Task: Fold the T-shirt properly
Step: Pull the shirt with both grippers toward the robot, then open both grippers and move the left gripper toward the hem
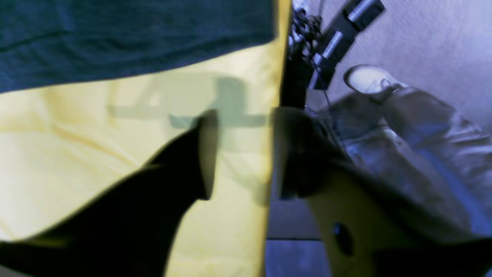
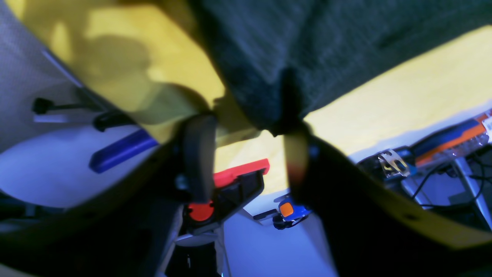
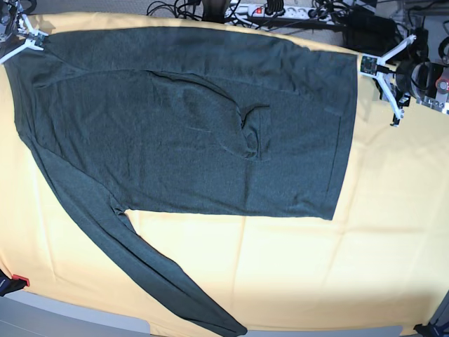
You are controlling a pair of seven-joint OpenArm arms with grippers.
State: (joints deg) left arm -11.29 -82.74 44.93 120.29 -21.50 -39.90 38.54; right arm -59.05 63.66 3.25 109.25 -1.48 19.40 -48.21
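Note:
The dark green-grey T-shirt lies spread flat on the yellow table cover. One long sleeve is folded over the body. The other sleeve runs down to the front edge. My right gripper is at the shirt's far left corner. In the right wrist view its jaws stand apart, with the shirt's edge reaching one fingertip. My left gripper hovers just right of the shirt's far right corner. In the left wrist view it is open and empty over the table edge, with the shirt off to the side.
A power strip and cables lie behind the table. A red-and-black clamp grips the table edge near my right gripper. Another red clamp is at the front left. A person's leg and shoe are beside the table.

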